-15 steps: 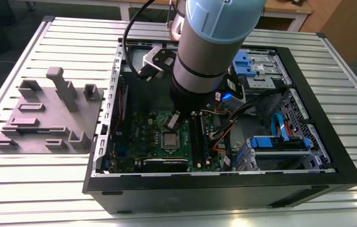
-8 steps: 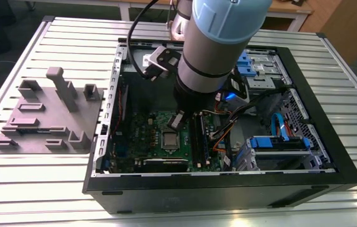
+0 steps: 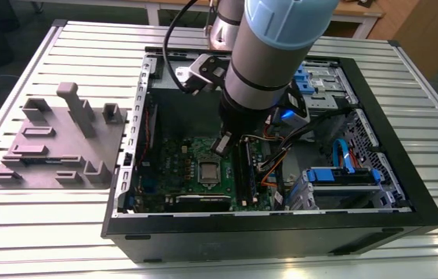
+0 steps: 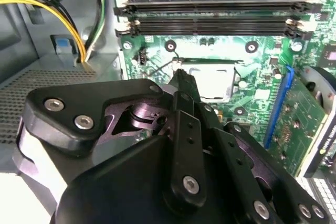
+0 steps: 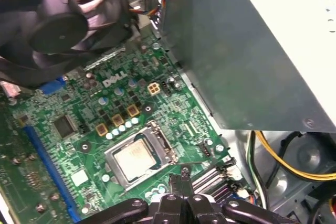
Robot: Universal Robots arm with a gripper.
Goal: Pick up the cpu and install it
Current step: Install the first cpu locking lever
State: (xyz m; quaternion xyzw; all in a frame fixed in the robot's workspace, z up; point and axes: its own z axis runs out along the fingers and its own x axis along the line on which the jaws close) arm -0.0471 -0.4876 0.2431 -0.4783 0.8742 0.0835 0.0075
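The cpu [image 5: 134, 158] is a small silvery square lying flat in the socket of the green motherboard [image 5: 68, 103], inside the open computer case [image 3: 405, 192]. It also shows as a pale square, the cpu [image 3: 207, 170], in the exterior view, and as the cpu [image 4: 212, 81] just past the fingertips in the second wrist view. My gripper [image 5: 182, 173] hangs above the board beside the socket's edge. Its black fingers [image 4: 182, 85] are pressed together with nothing between them. In the exterior view the gripper [image 3: 223, 145] is a little above the cpu and to its right.
Long black memory sticks [image 4: 210, 17] run alongside the socket. A tall grey metal box [image 5: 236, 51] and a black fan [image 5: 58, 24] rise near the board. Yellow cables [image 4: 52, 9] hang close by. A grey fixture plate [image 3: 56, 145] lies on the table at the exterior view's left.
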